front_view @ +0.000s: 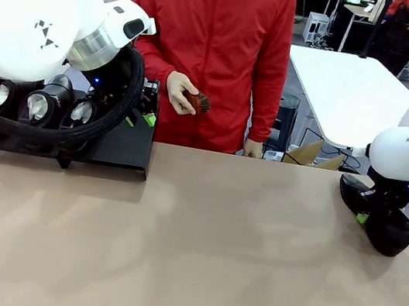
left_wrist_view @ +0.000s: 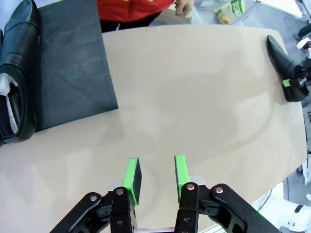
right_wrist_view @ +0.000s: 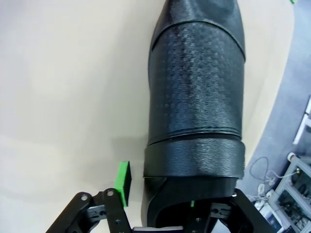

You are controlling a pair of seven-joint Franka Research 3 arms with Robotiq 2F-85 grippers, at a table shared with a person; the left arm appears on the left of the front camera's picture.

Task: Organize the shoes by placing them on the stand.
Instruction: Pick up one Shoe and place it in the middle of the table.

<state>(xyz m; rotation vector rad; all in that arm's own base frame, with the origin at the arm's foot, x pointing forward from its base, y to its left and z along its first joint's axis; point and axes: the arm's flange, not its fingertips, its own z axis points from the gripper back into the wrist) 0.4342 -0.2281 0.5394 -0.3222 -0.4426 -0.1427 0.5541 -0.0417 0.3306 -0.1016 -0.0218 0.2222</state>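
Front view across table toward person, wrist views looking down, sharing tabletop

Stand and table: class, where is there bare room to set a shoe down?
Free: the stand's right end beside the three shoes, and the broad tabletop between the stand and the lone shoe. Crowded: the stand's left.

Stand: far left of the table. Three shoes side by side on its left part; right part bare. Fourth shoe: far right of the table, well apart from the stand. Person: behind the far edge, brush in hand.
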